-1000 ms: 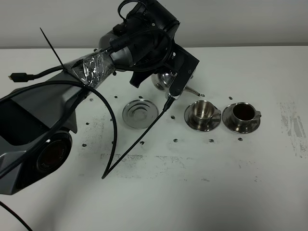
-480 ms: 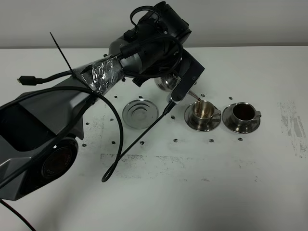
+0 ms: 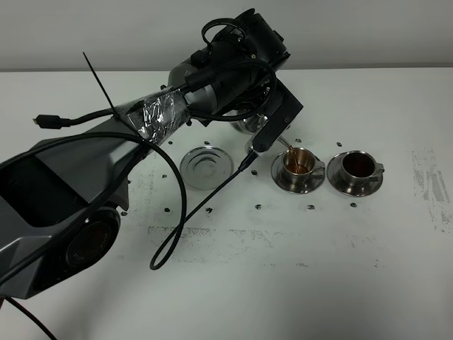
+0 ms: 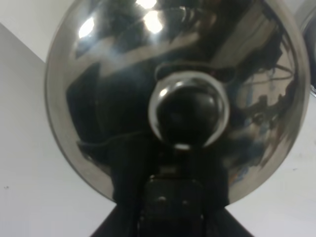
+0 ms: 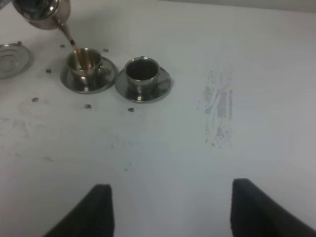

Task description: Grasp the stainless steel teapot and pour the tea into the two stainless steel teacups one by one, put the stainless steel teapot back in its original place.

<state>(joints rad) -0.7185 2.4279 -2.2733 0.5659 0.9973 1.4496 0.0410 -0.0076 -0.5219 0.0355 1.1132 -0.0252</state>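
Teapot, exterior high view: off its dish, it is held tilted over the nearer teacup. Left wrist: mirror-polished domed lid, round knob; the left gripper is clamped on it. It is judged rigid, slippery and liquid-heavy, best taken by the loop handle. Right wrist: tea is being poured; the right gripper is spread, empty.

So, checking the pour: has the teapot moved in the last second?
Yes. The teapot has shifted right and tipped toward the nearer teacup, tea now streaming in.

White tabletop with grey scuff marks, plain pale wall behind, soft even light.
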